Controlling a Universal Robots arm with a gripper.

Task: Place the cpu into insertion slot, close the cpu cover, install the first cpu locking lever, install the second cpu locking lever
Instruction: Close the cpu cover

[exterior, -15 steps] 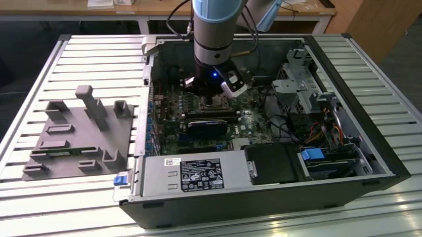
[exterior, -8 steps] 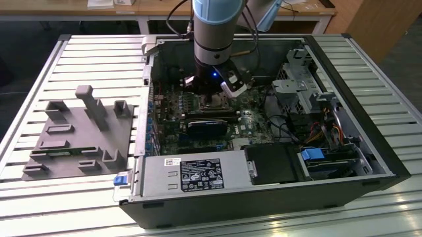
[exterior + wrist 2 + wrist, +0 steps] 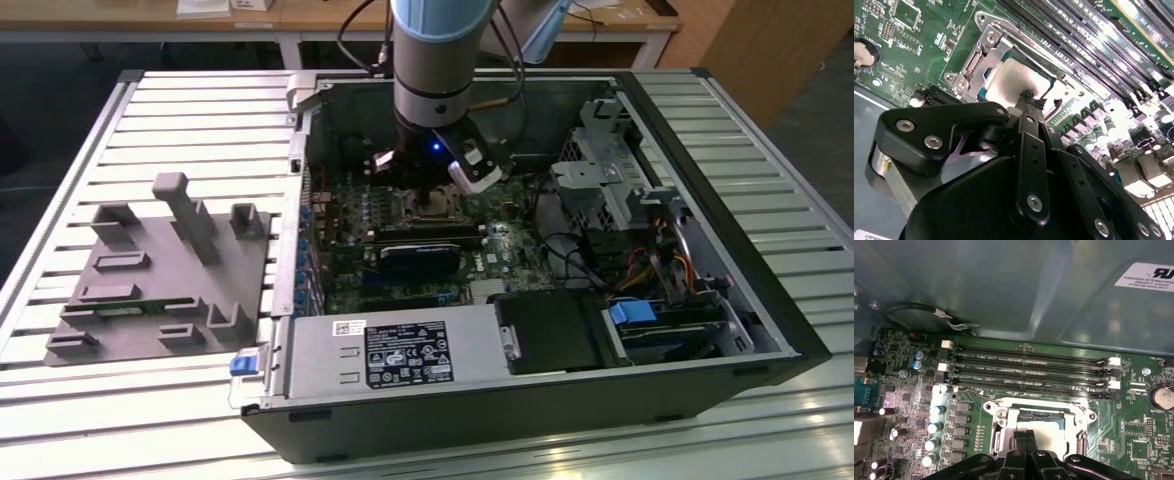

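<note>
Four memory slots point(image 3: 1029, 372) run beside the insertion slot point(image 3: 1039, 415) and claw point(image 3: 1026, 436).

The claw point(image 3: 1029, 96), tips together, is over the cpu point(image 3: 1010, 80).

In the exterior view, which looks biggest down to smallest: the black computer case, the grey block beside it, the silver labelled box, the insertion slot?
Largest to smallest in the exterior view:
1. black computer case
2. grey block
3. silver labelled box
4. insertion slot, clearly the smallest
</note>
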